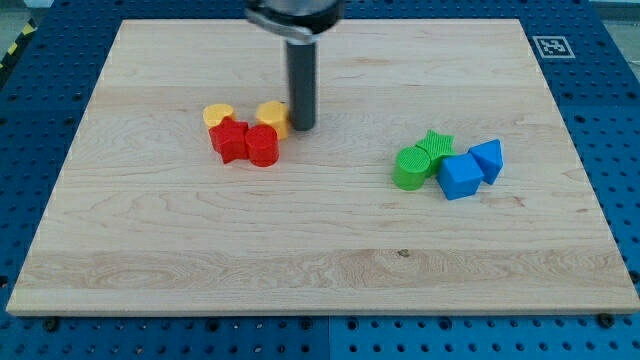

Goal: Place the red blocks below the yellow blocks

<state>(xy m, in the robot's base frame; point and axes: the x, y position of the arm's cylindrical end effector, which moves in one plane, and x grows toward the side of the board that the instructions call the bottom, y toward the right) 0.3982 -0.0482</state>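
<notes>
Red blocks, a star (230, 141) and a cylinder (262, 146), are already seen just below the yellow blocks (218, 115) (273, 116), with my tip (302, 127), a gripperless rod, beside the right one, so only withdrawal is judged needed.

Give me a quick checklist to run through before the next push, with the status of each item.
1. My tip in view: ok, just right of the yellow blocks.
2. Red star block below the yellow heart block: ok.
3. Red cylinder block below the right yellow block: ok.
4. Tip clear of the right yellow block: cannot tell, they look touching.
5. Green blocks and blue blocks away from the tip: ok, at the view's right.
</notes>
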